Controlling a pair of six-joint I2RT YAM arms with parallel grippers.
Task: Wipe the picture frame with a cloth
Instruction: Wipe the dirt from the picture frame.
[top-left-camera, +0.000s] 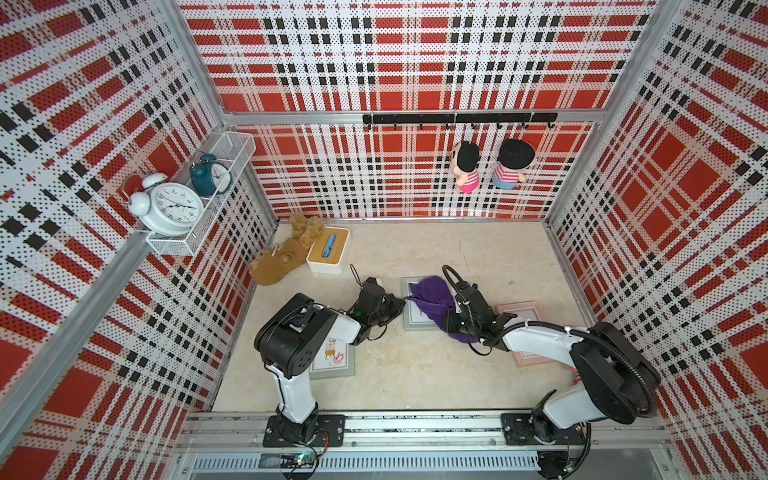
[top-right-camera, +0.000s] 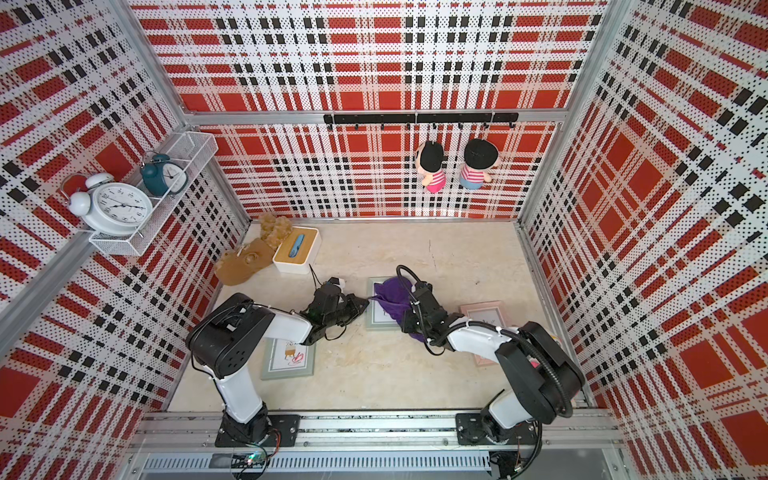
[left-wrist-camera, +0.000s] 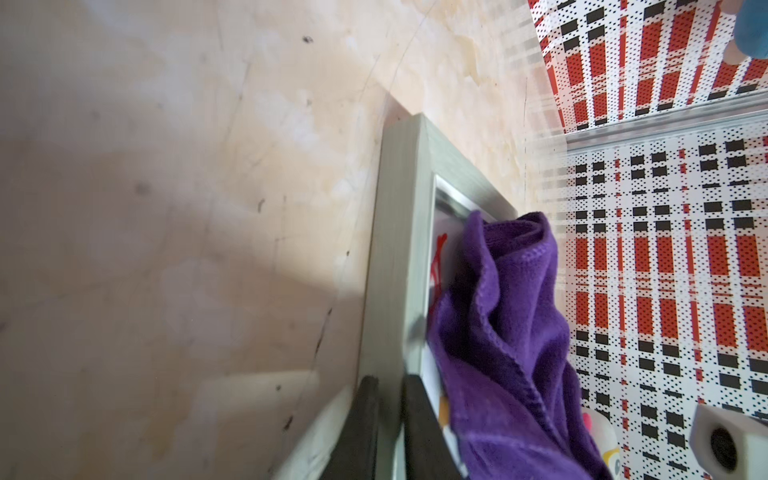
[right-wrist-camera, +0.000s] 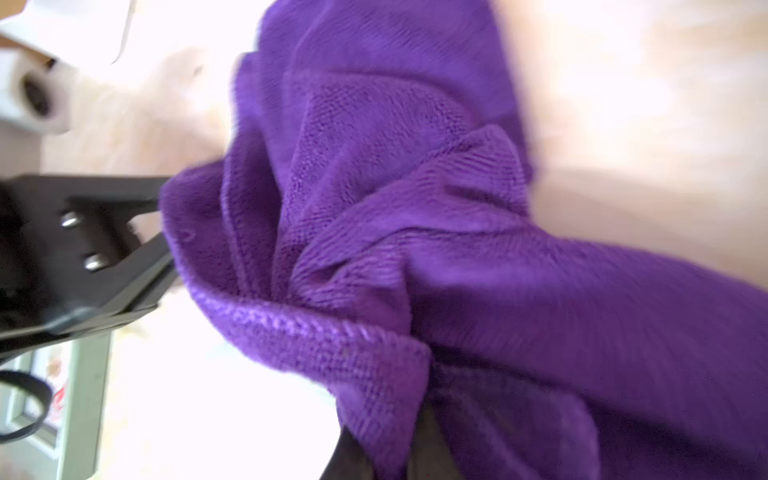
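Observation:
A grey-green picture frame (top-left-camera: 409, 320) (top-right-camera: 376, 322) lies mid-table, and in both top views the purple cloth (top-left-camera: 432, 295) (top-right-camera: 392, 293) is bunched over its right half. My left gripper (top-left-camera: 400, 304) (top-right-camera: 365, 302) is shut on the frame's left rail. In the left wrist view its two dark fingers (left-wrist-camera: 365, 428) straddle that rail of the frame (left-wrist-camera: 399, 232), beside the cloth (left-wrist-camera: 507, 332). My right gripper (top-left-camera: 446, 311) (right-wrist-camera: 386, 453) is shut on the cloth (right-wrist-camera: 415, 208), and the folds hide most of its fingertips.
A second grey-green frame (top-left-camera: 334, 363) lies under the left arm and a pink frame (top-left-camera: 519, 316) under the right arm. A tissue box (top-left-camera: 328, 249) and a brown plush toy (top-left-camera: 278, 264) sit at the back left. Two dolls (top-left-camera: 467, 166) hang on the back wall.

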